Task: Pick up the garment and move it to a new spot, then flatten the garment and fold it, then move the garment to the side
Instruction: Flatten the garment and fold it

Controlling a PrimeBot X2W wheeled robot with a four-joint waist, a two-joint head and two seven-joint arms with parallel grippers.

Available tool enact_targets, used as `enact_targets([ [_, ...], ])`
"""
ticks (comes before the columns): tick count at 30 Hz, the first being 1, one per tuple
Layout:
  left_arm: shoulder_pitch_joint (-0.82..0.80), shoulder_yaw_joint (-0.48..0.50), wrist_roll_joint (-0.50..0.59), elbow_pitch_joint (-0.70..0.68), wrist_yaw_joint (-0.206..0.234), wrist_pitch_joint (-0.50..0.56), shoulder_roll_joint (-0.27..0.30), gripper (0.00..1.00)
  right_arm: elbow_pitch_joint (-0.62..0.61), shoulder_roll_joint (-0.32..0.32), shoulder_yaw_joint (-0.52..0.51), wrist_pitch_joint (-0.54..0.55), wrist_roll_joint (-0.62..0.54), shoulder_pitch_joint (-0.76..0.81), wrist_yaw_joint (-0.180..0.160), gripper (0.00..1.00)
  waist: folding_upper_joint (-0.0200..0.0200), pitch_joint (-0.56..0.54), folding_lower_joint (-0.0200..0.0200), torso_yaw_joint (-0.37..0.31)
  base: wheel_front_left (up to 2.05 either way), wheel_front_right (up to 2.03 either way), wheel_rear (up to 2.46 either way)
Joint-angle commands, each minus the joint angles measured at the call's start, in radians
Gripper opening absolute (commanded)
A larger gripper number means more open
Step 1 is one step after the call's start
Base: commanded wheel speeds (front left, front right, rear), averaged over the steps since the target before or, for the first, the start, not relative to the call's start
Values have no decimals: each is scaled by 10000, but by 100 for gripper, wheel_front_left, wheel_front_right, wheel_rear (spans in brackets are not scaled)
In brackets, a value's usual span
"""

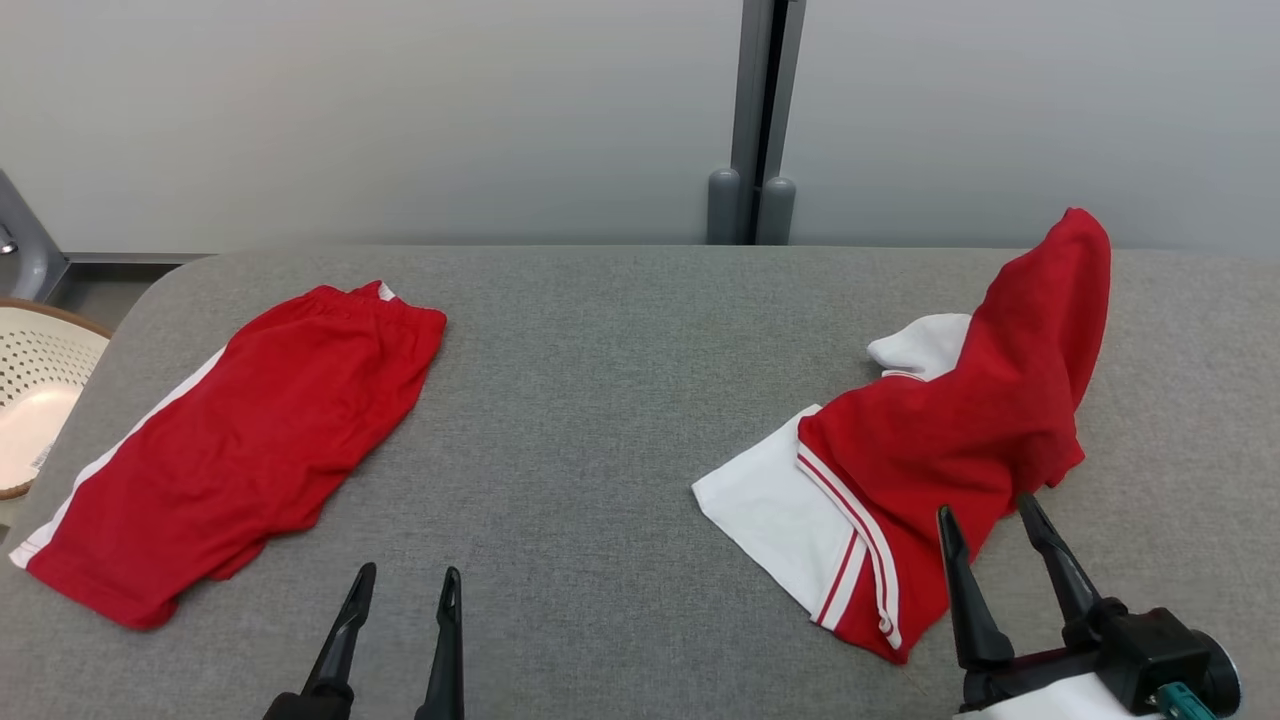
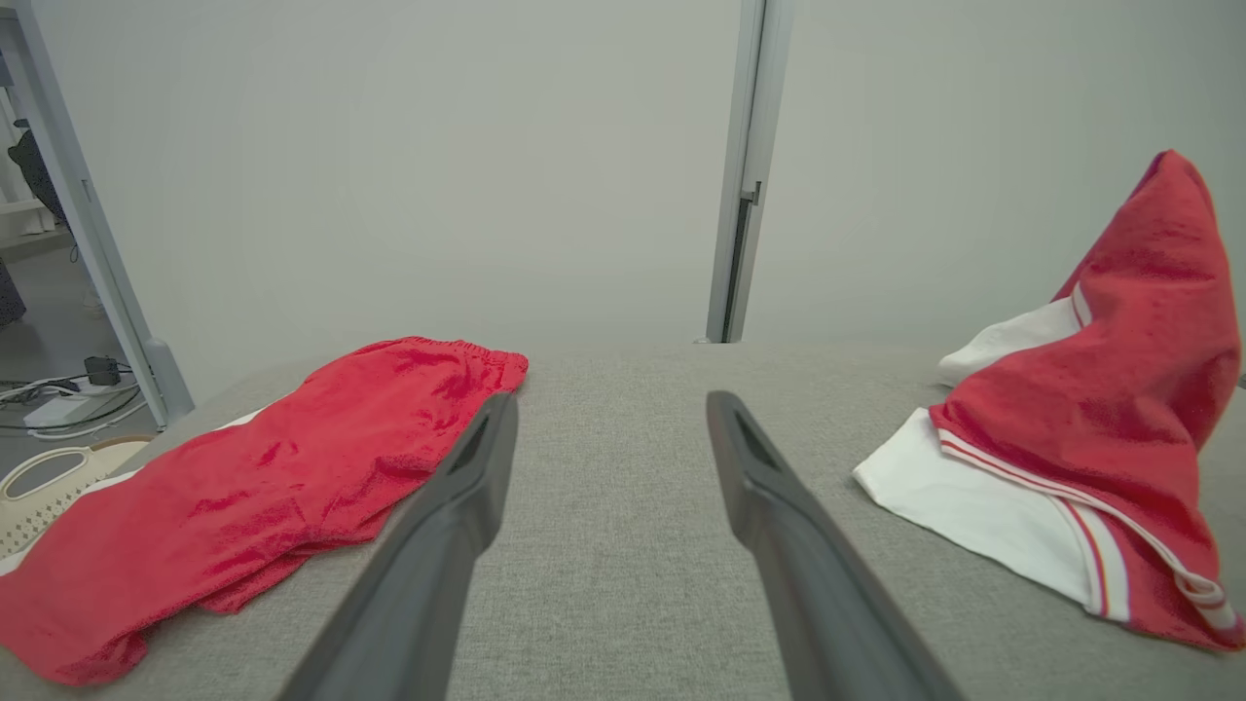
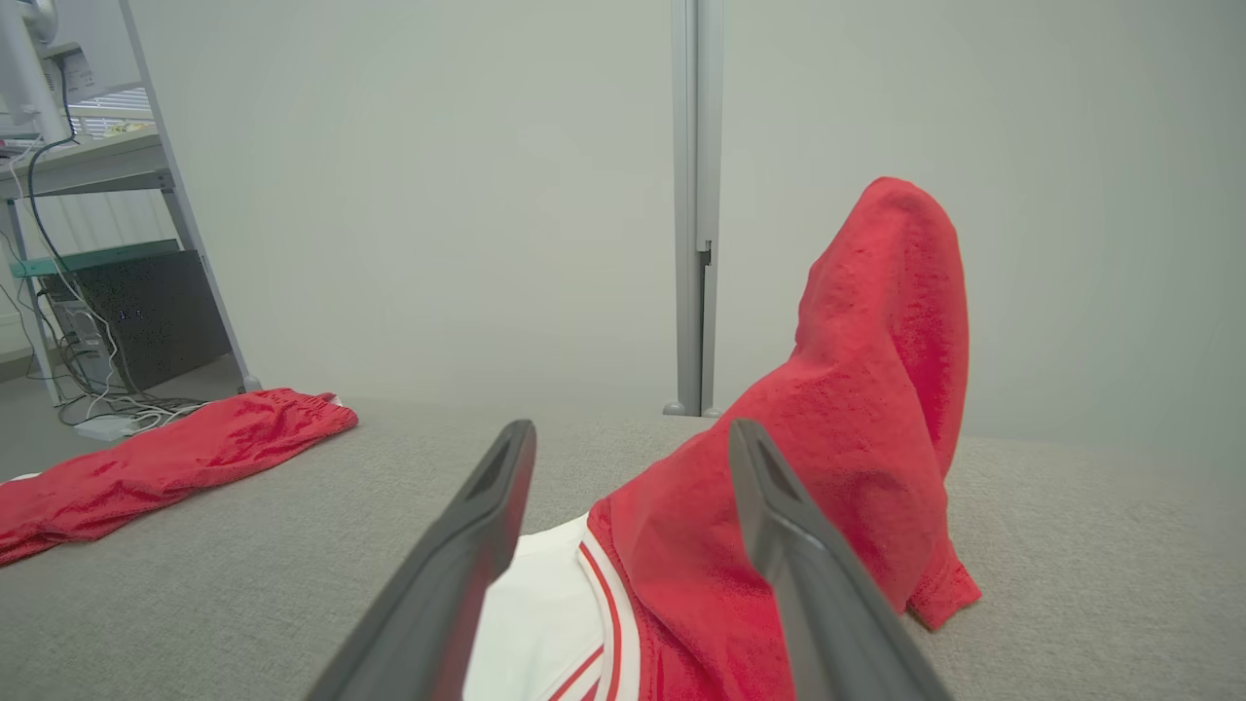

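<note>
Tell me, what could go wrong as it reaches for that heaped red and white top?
The open right gripper is at the near edge of the heaped top; it might pinch several layers and lift a lump. Its tall upright peak could flop over when tugged, tangling the cloth further. Carried left, it may land on the red shorts.

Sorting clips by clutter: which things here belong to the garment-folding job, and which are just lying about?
Job in hand:
- crumpled red-and-white shirt, probably the garment, heaped on the right
- right hand, open at the shirt's near edge
- left hand, open over bare table

Lying about:
- red shorts, flat on the left
- perforated basket, beyond the table's left edge
</note>
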Motion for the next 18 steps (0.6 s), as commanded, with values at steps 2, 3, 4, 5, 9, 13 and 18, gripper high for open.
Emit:
enact_targets([
  [2, -237, -87, 93, 48, -112, -1, 24, 100, -13, -35, -172, -13, -37, -49, -21, 100, 0, 102, 0, -148, 0, 0, 0],
  [3, -251, -154, 133, 75, -189, -1, 24, 100, -16, -32, -285, -13, -71, -71, -21, 100, 0, 148, 0, -218, 0, 0, 0],
  [4, -284, -258, 158, 111, -286, -1, 24, 100, -7, -35, -461, -13, -95, -106, -21, 100, 0, 208, 0, -308, 0, 0, 0],
  [5, -357, -411, 222, 163, -452, -1, 23, 100, 27, -41, -673, -13, -115, -154, -21, 100, 0, 283, 0, -408, 0, 0, 0],
  [9, -908, -1273, 562, 669, -1254, -1, 24, 100, 23, -30, -1542, -13, -131, -458, -19, 100, 0, 814, 0, -855, 0, 0, 0],
  [13, -1909, -2564, 1011, 1383, -1688, -1, 92, 100, -135, -23, -1924, -13, -222, -871, -19, 100, 0, 1574, 0, -1406, 0, 0, 0],
  [18, -3373, -4824, 519, 2283, -1773, -1, 410, 100, -319, -26, -2054, -13, -212, -1325, -19, 100, 0, 2535, 0, -2066, 0, 0, 0],
])
